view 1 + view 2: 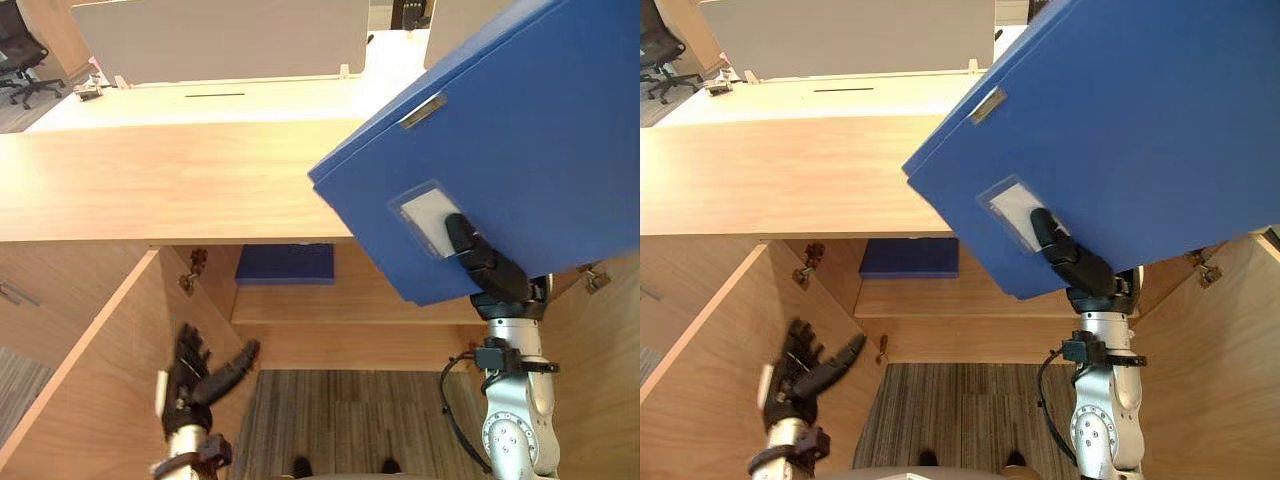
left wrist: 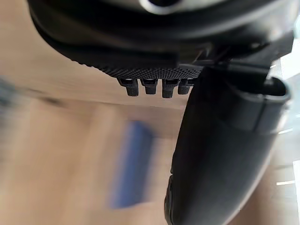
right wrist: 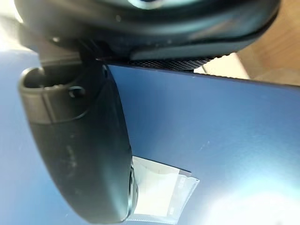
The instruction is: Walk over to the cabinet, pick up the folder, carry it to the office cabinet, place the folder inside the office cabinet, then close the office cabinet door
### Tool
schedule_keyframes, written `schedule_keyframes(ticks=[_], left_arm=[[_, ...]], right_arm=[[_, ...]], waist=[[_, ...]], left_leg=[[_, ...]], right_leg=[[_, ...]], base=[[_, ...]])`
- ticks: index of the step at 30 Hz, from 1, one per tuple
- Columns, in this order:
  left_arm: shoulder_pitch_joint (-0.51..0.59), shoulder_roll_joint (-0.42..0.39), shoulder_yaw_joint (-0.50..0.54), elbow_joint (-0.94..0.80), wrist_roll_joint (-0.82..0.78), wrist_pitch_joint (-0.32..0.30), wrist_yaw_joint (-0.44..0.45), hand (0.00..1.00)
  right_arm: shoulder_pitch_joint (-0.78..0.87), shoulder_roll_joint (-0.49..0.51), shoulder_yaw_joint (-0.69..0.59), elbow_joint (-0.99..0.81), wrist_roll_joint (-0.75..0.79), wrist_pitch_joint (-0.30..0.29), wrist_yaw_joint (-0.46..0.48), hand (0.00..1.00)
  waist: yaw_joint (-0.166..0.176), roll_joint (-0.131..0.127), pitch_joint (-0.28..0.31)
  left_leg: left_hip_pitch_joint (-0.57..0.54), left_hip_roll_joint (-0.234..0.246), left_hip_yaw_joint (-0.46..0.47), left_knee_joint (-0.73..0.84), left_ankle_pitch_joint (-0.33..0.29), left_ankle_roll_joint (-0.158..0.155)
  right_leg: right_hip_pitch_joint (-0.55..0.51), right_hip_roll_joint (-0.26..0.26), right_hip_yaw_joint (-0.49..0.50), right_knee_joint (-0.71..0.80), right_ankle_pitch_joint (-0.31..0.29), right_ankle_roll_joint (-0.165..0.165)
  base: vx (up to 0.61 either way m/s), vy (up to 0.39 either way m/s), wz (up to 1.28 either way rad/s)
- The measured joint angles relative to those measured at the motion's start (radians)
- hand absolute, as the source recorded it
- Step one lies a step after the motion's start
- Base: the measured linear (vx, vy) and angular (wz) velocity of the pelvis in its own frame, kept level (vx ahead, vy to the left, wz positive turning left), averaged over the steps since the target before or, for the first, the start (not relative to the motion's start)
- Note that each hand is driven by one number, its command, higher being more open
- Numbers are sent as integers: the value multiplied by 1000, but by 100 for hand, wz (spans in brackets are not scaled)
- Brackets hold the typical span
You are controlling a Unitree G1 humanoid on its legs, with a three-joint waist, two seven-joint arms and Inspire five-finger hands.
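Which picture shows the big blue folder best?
The right eye view: most of the folder shows, with the right hand pinching it. The left eye view crops more at the edge. The right wrist view shows a close patch with its white label.

No legible text; folder (image 1: pixel 540 130) label (image 1: pixel 425 212) unreadable

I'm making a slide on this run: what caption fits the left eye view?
Right hand grips the tilted blue folder before the open office cabinet; left hand hangs open by its left door.
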Motion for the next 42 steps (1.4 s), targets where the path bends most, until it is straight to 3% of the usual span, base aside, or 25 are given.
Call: schedule_keyframes(ticks=[3, 6, 9, 10, 13, 16, 18, 21, 25, 28, 35, 42], left_arm=[[-85, 47, 1, 309, 123, 27, 3, 100], [-164, 104, 21, 496, 159, 28, 23, 100], [-301, 174, 2, 682, 220, 37, 87, 100], [-335, 178, 1, 695, 218, 41, 99, 100], [-424, 168, -6, 669, 208, 11, 123, 100], [-511, 170, -18, 650, 193, 6, 143, 100], [-554, 170, -20, 640, 176, 0, 144, 100], [-606, 161, -17, 616, 136, -10, 143, 100], [-644, 151, 27, 522, 96, -13, 147, 100], [-667, 145, 47, 472, 79, -8, 163, 100], [-668, 127, 60, 396, 59, 2, 182, 100], [-668, 119, 51, 369, 39, 15, 210, 100]], right_arm=[[0, -47, 105, 104, -45, 9, 5, 0], [-23, -96, 239, 220, -150, 13, -1, 0], [-164, -171, 424, 368, -319, 24, -13, 0], [-224, -198, 477, 406, -398, 24, -20, 0], [-364, -236, 535, 506, -566, 26, -45, 0], [-463, -254, 525, 539, -637, 29, -90, 0], [-496, -255, 488, 555, -638, 30, -114, 0], [-532, -229, 403, 558, -582, 42, -163, 0], [-621, -143, 261, 510, -358, 42, -232, 0], [-722, -107, 184, 478, -209, 40, -284, 0], [-924, -33, 63, 462, 56, -23, -410, 0], [-1056, 20, -50, 464, 153, -73, -548, 0]], waist=[[1, -7, -3], [3, -10, 6], [2, -16, 106], [3, -9, 151], [24, 23, 264], [17, 32, 358], [17, 36, 376], [27, 42, 389], [47, 46, 397], [70, 44, 414], [91, 43, 419], [101, 44, 419]], left_leg=[[-12, 2, 9, 5, 0, 0], [-49, 7, 26, 12, 0, -1], [-168, 30, 51, 177, -67, -6], [-255, 52, 50, 297, -114, -3], [-430, 105, 36, 507, -181, 5], [-566, 114, 17, 626, -207, 14], [-673, 116, 4, 702, -226, 20], [-827, 124, -10, 836, -273, 22], [-1051, 139, -45, 1015, -318, 26], [-1146, 151, -54, 1100, -339, 24], [-1240, 158, -75, 1179, -356, 13], [-1250, 157, -90, 1185, -360, 7]], right_leg=[[-21, 1, 13, 0, 2, 0], [-64, 6, 33, 9, 10, -3], [-144, 9, 57, 62, 13, -9], [-194, 17, 59, 95, 10, -13], [-324, 44, 58, 204, -7, -20], [-473, 35, 55, 368, -59, -18], [-587, 25, 50, 474, -94, -16], [-749, 9, 50, 636, -155, -15], [-967, -9, 35, 843, -234, -17], [-1066, -11, 37, 943, -267, -27], [-1162, -19, 32, 1046, -319, -39], [-1167, -23, 15, 1064, -338, -48]], base=[[-5, -3, -8], [-27, -4, -19], [-100, -18, -21], [-158, -38, -13], [-219, 12, -5], [-180, 62, 9], [-183, 73, 18], [-133, 43, 11], [-120, -5, 14], [-57, -66, 5], [-33, -68, 5], [-42, -64, 6]])
